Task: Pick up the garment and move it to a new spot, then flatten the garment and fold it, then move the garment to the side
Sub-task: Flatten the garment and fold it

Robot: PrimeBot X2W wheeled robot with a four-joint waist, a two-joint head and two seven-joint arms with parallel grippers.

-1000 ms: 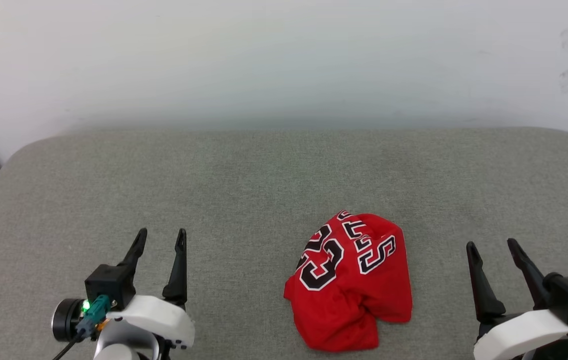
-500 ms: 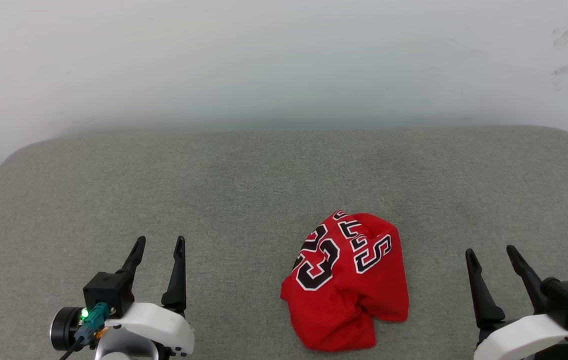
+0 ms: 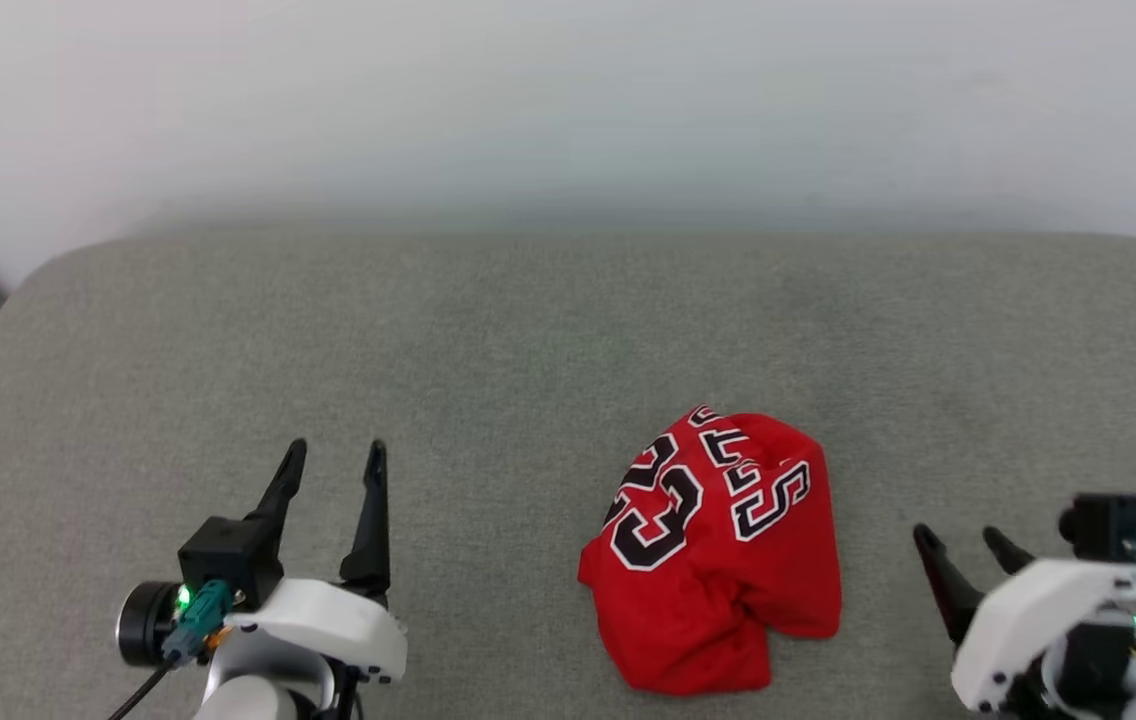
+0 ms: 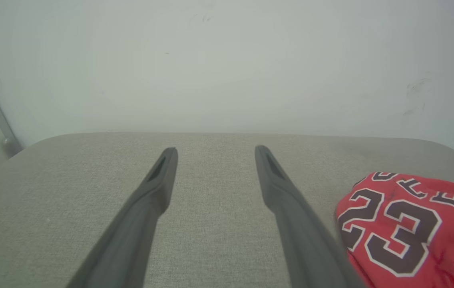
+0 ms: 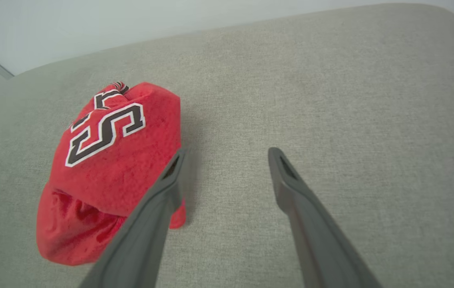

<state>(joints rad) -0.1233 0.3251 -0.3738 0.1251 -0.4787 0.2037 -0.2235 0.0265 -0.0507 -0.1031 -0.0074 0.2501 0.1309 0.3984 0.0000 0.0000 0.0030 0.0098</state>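
Jersey (image 3: pixel 713 560) lay crumpled on grey pad (image 3: pixel 528 340), left gripper (image 3: pixel 336 450) spread wide, empty, apart on its left, right gripper (image 3: pixel 958 538) spread too, empty, near its right

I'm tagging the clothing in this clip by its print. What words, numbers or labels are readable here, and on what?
"23": black with a white outline, on the crumpled red garment.
"S": one clear letter in the same style, beside the number on the garment. The rest of that word is folded into the creases and cannot be read.
There is no other legible text.
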